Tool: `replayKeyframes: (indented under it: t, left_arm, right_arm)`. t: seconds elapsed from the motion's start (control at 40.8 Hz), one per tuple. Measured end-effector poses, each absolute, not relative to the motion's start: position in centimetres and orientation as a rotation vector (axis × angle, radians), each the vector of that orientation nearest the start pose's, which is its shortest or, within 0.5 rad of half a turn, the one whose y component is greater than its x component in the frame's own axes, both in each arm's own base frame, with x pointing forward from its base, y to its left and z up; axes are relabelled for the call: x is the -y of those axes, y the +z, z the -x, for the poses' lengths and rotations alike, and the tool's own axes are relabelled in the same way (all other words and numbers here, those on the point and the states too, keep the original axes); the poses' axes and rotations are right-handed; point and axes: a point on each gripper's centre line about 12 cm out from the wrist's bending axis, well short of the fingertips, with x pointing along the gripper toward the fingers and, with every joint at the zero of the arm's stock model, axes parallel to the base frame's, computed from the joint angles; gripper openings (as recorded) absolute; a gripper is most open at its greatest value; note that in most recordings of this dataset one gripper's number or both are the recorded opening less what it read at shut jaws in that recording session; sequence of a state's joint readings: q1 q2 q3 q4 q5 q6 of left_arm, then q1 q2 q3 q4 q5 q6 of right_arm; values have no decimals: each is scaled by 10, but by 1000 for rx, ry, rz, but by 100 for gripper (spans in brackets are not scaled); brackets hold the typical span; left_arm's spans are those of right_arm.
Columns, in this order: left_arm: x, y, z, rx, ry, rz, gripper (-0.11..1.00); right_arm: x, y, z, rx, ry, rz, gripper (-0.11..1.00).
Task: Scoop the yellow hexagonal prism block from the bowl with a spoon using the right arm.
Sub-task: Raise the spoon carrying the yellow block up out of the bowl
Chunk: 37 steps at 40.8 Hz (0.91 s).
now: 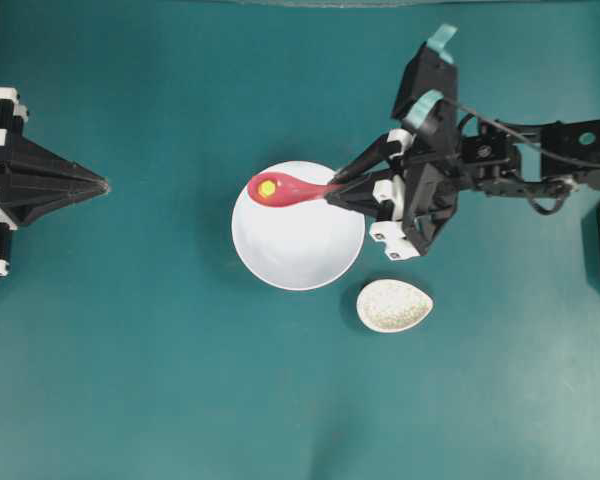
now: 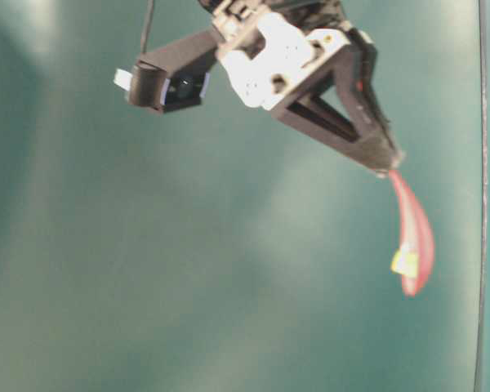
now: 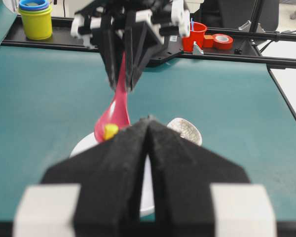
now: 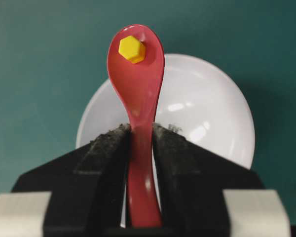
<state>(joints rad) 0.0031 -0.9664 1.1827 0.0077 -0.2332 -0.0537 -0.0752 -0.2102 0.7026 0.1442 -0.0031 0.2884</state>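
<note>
My right gripper is shut on the handle of the pink-red spoon. The spoon's scoop hangs above the upper-left part of the white bowl. The yellow hexagonal prism block lies in the scoop near its tip. My left gripper rests at the table's left edge, shut and empty, pointing towards the bowl.
A small speckled egg-shaped spoon rest lies just to the lower right of the bowl. At the far table edge in the left wrist view stand stacked yellow and blue cups, a red cup and a tape roll.
</note>
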Motion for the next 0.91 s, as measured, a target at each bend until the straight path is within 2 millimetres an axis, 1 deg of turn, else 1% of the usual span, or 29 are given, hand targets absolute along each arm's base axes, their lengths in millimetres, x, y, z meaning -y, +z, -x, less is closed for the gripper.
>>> replayKeyframes:
  t: [0.196,0.318,0.906]
  left_arm:
    - [0,284,-198,15,1,46,0]
    - [0,284,-198,17,-1,45,0]
    - [0,284,-198,18,1,48,0]
  right_arm:
    - [27,258,-356,-404,-166,-442,22]
    - [27,267,-352,-379,-162,-442,22]
    - [25,269,-352,-374,-157,-445,22]
